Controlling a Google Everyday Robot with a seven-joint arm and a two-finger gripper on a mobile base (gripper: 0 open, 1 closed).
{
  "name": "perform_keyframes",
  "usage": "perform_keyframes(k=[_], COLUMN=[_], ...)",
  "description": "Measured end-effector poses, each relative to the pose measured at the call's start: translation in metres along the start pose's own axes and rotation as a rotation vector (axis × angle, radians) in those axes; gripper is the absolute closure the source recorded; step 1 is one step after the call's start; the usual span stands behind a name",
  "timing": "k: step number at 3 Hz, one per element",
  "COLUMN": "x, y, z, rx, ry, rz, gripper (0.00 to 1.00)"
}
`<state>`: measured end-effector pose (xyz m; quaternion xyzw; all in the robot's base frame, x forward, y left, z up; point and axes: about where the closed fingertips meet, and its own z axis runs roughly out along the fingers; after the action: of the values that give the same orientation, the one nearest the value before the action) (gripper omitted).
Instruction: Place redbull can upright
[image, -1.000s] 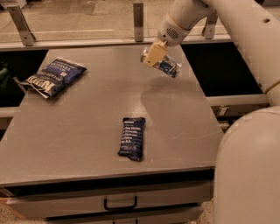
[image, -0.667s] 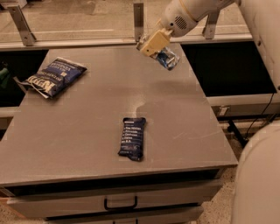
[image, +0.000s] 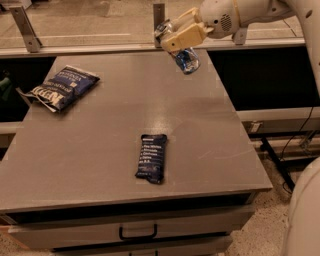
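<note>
Redbull can (image: 188, 61) tilted, hand (image: 175, 39) gripping (above table (image: 100, 150))

The tan two-finger gripper (image: 179, 41) hangs above the far right part of the grey flat-topped table (image: 100, 150), clamped around the slim silver-and-blue metal redbull can (image: 188, 61), which is tilted and off the surface. The crumpled blue foil chip bag (image: 64, 87) lies far left, and the flat dark-blue snack bar wrapper (image: 152, 157) lies near the front middle
</note>
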<state>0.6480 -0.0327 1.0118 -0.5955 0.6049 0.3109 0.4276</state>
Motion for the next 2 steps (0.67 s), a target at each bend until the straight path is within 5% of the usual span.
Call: perform_keyframes(k=[2], x=[0.0116], y=[0.0113], z=[-0.0058], rx=[-0.114], ry=[-0.285], rz=[-0.048], gripper=[1.0])
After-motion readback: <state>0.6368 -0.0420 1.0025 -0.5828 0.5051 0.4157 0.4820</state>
